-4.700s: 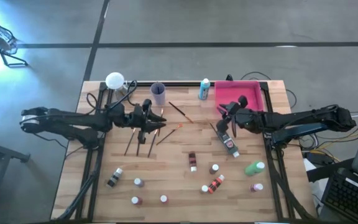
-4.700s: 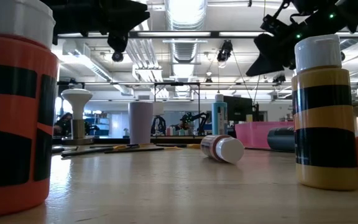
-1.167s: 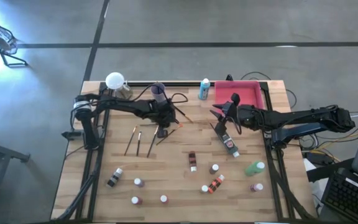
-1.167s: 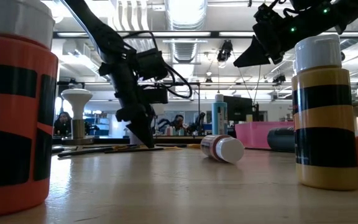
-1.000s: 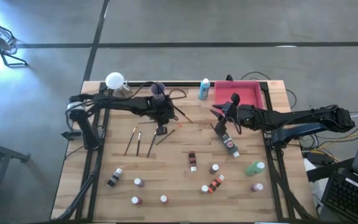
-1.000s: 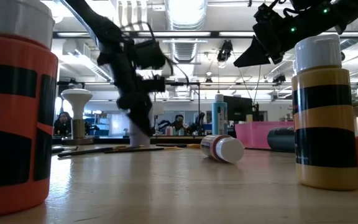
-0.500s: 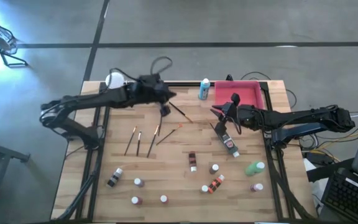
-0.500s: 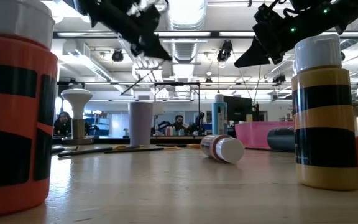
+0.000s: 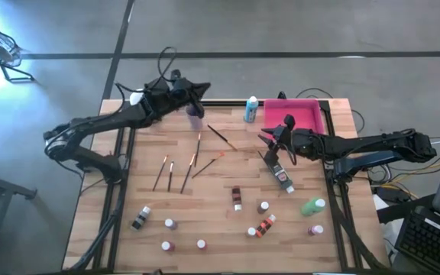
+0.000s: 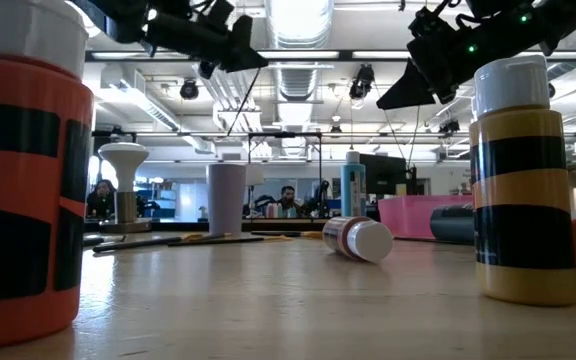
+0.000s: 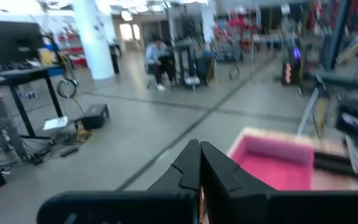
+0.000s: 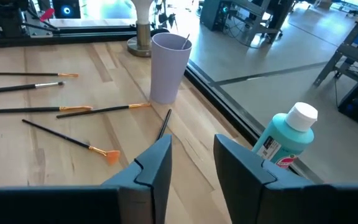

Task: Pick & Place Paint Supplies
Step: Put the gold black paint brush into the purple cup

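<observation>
Left hand (image 9: 198, 91) shut on a thin brush, above lilac cup (image 9: 195, 117) at table's far edge; right hand (image 12: 191, 163) part-open, empty.

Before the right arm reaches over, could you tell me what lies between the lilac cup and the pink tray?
One teal bottle stands between the cup and the tray; the high view shows it.

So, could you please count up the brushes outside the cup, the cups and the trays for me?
Brushes outside the cup: 7
Lilac cup: 1
Pink tray: 1
Total: 9
</observation>
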Tool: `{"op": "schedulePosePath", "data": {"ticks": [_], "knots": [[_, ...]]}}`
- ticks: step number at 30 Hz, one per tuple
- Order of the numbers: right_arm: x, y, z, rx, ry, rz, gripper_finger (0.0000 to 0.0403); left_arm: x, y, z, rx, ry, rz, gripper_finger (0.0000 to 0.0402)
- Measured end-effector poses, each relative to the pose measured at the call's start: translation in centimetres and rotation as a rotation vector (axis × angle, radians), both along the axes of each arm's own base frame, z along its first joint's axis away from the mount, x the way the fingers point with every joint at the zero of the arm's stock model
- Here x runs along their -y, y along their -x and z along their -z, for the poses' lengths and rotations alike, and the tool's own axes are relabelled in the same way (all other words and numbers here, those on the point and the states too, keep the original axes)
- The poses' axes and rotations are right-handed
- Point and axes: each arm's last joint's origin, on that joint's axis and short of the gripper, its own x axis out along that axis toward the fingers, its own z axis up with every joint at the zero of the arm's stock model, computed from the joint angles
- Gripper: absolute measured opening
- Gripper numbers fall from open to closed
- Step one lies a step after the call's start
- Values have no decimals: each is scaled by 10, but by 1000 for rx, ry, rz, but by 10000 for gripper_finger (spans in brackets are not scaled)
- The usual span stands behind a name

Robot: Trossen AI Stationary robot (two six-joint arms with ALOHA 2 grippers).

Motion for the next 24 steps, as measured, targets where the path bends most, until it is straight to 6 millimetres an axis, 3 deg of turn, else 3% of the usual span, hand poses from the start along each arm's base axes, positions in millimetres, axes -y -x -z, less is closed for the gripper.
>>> {"op": "schedulePosePath", "data": {"ticks": [8, 15, 24], "knots": [[0, 0, 0, -2, 5, -1, 128, -18, 18, 25, 151, -11, -66, 2], [0, 0, 0, -3, 8, 0, 109, -25, 26, 49, 219, -54, -94, 2], [0, 0, 0, -5, 15, -2, 81, -39, 17, 77, 156, -26, -118, 3]]}}
